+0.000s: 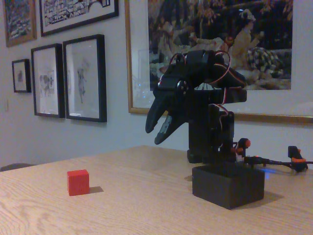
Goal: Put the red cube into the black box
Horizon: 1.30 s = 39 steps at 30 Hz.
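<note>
**red cube alone on the table, arm folded up behind the black box**

the red cube (78, 182) sits on the wooden table (137, 205) toward the left of the fixed view, resting flat, with a small shadow on its right side. it is well apart from everything else. its front and top faces show; the rest is turned away.

the black box (228, 185) stands on the table at the right, seen from low and to the side, so only its outer walls and a sliver of the top edge show. its inside cannot be seen from here.

behind the box stands the black arm (210, 122), folded over itself, with red and white wires looping over the top. its lower part is hidden behind the box, and black on black makes the joints hard to separate. the gripper (157, 128) hangs in the air, pointing down and to the left, above the table between cube and box and nearer to the box. its two fingers stand slightly apart at the tips, with a narrow gap and nothing between them.

small orange-red knobs (243, 144) and a cable (274, 161) show at the arm's base on the right, dim and partly cut off. framed pictures (83, 78) hang on the wall behind, their details blurred.
</note>
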Each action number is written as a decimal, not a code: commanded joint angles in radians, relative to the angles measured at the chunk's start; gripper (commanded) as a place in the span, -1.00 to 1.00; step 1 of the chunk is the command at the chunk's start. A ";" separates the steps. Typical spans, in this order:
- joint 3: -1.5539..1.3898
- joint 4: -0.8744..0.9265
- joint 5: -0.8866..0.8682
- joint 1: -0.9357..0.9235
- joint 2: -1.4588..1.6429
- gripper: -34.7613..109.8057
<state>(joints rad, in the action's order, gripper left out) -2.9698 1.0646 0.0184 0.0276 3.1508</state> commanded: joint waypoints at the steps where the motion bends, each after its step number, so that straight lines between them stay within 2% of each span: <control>1: -0.043 0.052 0.026 -0.023 0.129 -0.35; 17: -0.043 0.038 0.046 -0.044 0.124 -0.31; 21: 0.023 -0.020 0.072 -0.063 0.005 -0.29; 24: 0.164 -0.086 0.098 -0.075 -0.198 -0.28; 32: 0.707 -0.184 0.279 -0.043 -1.011 -0.29; 39: 0.884 -0.199 0.419 0.029 -1.281 -0.22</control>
<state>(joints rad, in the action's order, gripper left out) -2.1598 0.8652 0.3789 0.0184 1.9190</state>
